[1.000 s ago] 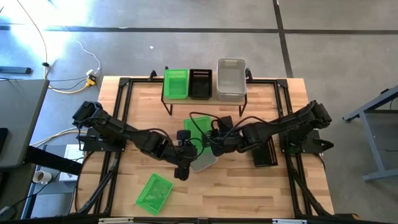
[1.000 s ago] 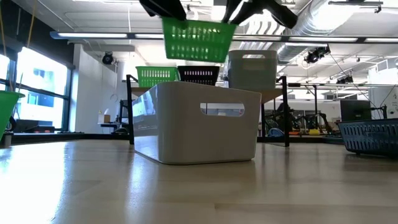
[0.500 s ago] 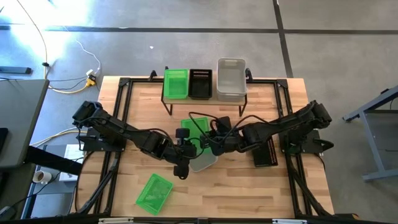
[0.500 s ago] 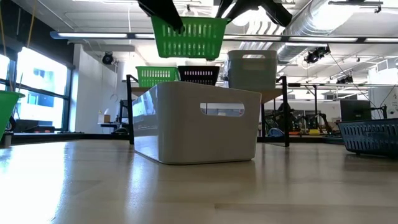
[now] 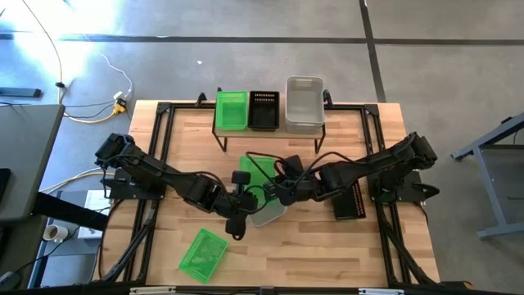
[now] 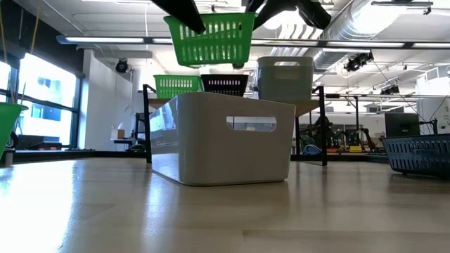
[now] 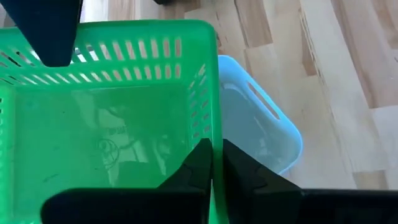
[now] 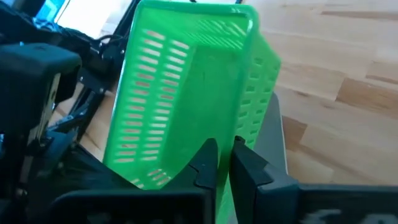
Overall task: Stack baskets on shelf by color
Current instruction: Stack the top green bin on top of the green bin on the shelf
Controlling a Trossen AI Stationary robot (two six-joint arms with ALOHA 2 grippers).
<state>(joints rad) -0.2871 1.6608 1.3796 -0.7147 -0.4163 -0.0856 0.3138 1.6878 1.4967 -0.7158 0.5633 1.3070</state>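
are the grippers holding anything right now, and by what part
Both hold one green basket in the air above a grey basket. The left gripper and the right gripper each pinch a side wall at its rim.

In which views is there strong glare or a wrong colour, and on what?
High view: glare whitens the floor at the upper left. Low view: bright window at the left. Left wrist view: the grey basket under the lifted green basket looks bluish.

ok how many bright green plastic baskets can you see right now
3. One bright green perforated plastic basket sits on the wooden shelf, one is held aloft by both grippers, and one lies near the table's front edge. Stacked ones may be hidden.
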